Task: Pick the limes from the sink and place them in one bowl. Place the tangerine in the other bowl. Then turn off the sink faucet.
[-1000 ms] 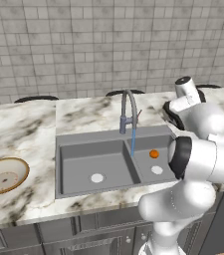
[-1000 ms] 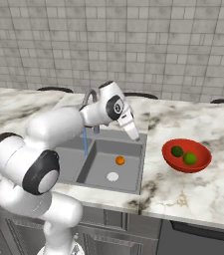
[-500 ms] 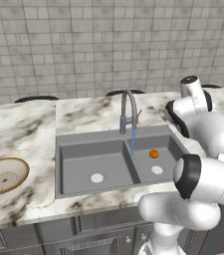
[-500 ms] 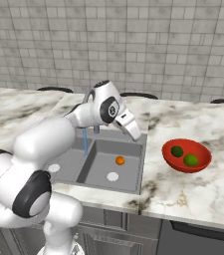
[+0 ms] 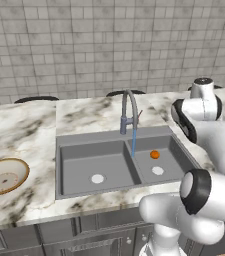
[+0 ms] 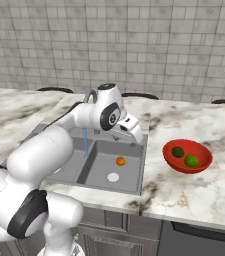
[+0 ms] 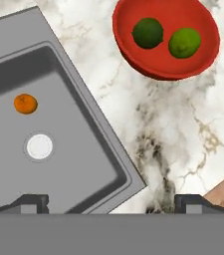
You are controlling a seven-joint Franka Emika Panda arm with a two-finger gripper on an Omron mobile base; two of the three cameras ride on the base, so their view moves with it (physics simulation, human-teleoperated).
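**Both limes in the red bowl, tangerine in the sink, water running**

The gripper (image 7: 111,201) hangs above the marble tabletop (image 7: 183,139), over the right edge of the sink (image 7: 98,144). Its two dark tips stand far apart at the bottom of the hand view, spread wide with nothing between them. In the right base view the gripper (image 6: 134,131) sits at the end of the arm above the sink's right rim.

The red bowl (image 7: 128,47) rests on the tabletop to the right of the sink and holds the two limes, the darker one (image 7: 147,32) just beside the lighter one (image 7: 184,43). The same bowl (image 6: 176,162) shows in the right base view with both green fruits in it.

The tangerine (image 7: 25,103) lies on the floor of the sink's right basin, near the round white drain (image 7: 39,147) but apart from it.

The faucet (image 5: 128,112) stands behind the divider between the basins, and a thin blue stream (image 5: 133,142) falls from its spout. The tan bowl (image 5: 4,176) sits on the tabletop well to the left of the sink.
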